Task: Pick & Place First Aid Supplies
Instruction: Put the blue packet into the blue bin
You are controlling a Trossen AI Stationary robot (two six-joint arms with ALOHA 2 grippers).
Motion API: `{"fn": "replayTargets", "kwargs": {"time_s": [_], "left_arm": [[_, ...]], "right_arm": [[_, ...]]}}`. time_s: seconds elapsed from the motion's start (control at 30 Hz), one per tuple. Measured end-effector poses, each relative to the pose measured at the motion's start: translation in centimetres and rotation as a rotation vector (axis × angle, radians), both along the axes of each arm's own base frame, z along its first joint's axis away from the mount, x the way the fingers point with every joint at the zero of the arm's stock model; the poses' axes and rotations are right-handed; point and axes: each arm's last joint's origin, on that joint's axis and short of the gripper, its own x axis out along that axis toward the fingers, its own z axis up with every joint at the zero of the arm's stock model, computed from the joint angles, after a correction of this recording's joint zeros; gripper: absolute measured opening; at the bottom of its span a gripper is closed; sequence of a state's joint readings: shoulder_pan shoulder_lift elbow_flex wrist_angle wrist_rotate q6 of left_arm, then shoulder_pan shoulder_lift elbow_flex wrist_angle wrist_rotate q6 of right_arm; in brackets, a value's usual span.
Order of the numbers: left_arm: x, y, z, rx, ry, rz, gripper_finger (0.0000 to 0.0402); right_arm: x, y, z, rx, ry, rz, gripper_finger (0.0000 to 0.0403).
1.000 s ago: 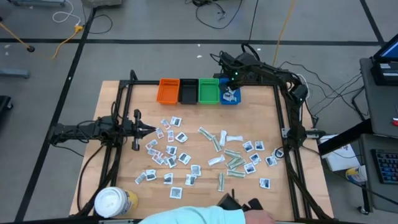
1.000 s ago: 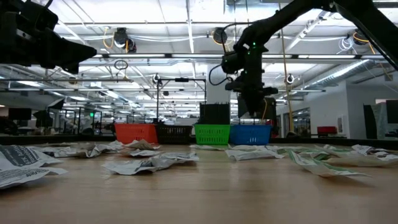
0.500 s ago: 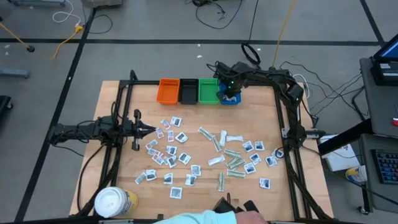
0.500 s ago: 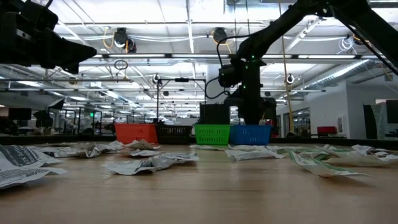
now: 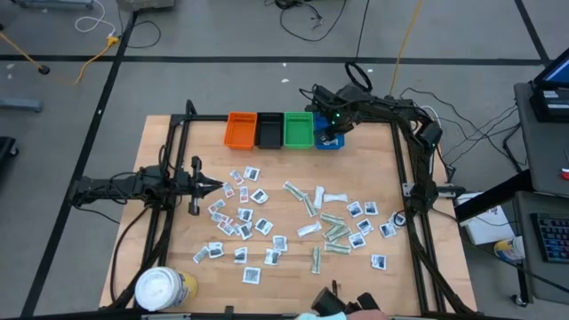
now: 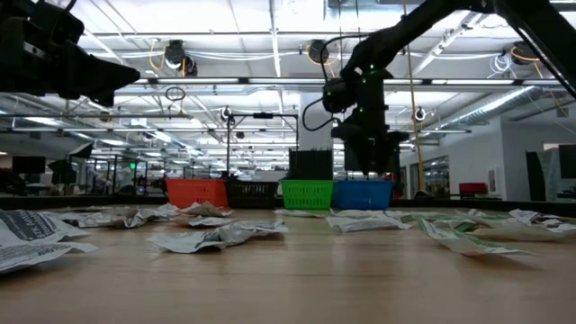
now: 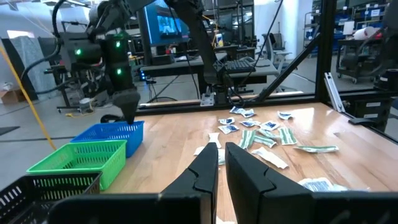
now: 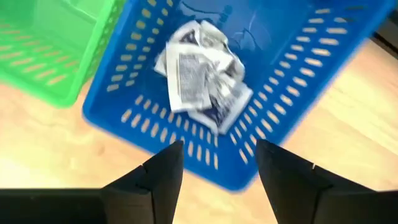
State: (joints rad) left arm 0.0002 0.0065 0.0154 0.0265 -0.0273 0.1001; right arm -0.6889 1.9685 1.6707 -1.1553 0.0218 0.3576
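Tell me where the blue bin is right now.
In the high view the blue bin sits at the table's far edge, rightmost in the row, next to the green bin, directly under the open right hand.

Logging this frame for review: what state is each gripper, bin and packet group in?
right gripper: open, empty, above blue bin.
left gripper: shut, empty, waiting at table's left.
blue bin: holds crumpled white sachets.
green bin: upright, looks empty.
loose packets: scattered flat on table.
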Motion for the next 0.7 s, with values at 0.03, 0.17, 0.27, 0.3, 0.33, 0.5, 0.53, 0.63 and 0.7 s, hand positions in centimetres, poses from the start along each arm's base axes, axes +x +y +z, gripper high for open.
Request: {"fn": "replayTargets", "kwargs": {"time_s": [0.03,0.17,0.27,0.3,0.33,0.5,0.53,0.63,0.7], "left_arm": [[0.0,0.0,0.0,0.0,0.0,0.0,0.0037],[0.0,0.0,0.0,0.0,0.001,0.0,0.0037],[0.0,0.0,0.0,0.0,0.0,0.0,0.0037],[0.0,0.0,0.0,0.0,0.0,0.0,0.0037],[0.0,0.0,0.0,0.0,0.0,0.0,0.0037],[0.0,0.0,0.0,0.0,0.0,0.0,0.0037],[0.0,0.0,0.0,0.0,0.0,0.0,0.0037],[0.0,0.0,0.0,0.0,0.0,0.0,0.0037],[0.0,0.0,0.0,0.0,0.001,0.0,0.0037]], "right_arm": [[-0.1,0.2,0.4,-0.001,-0.001,0.002,0.0197],[-0.6,1.0,1.7,0.002,0.001,0.007,0.0192],[-0.8,1.5,2.5,-0.005,-0.005,0.009,0.0188],[-0.8,1.6,2.7,-0.006,-0.007,0.008,0.0188],[-0.9,1.9,2.7,-0.006,-0.007,-0.001,0.0188],[-1.3,5.3,2.0,0.012,0.013,0.012,0.0189],[-1.5,6.1,1.9,0.013,0.012,0.017,0.0189],[-2.2,8.4,1.7,0.013,0.015,0.027,0.0186],[-2.9,9.9,1.6,0.021,0.028,0.029,0.0185]]}}
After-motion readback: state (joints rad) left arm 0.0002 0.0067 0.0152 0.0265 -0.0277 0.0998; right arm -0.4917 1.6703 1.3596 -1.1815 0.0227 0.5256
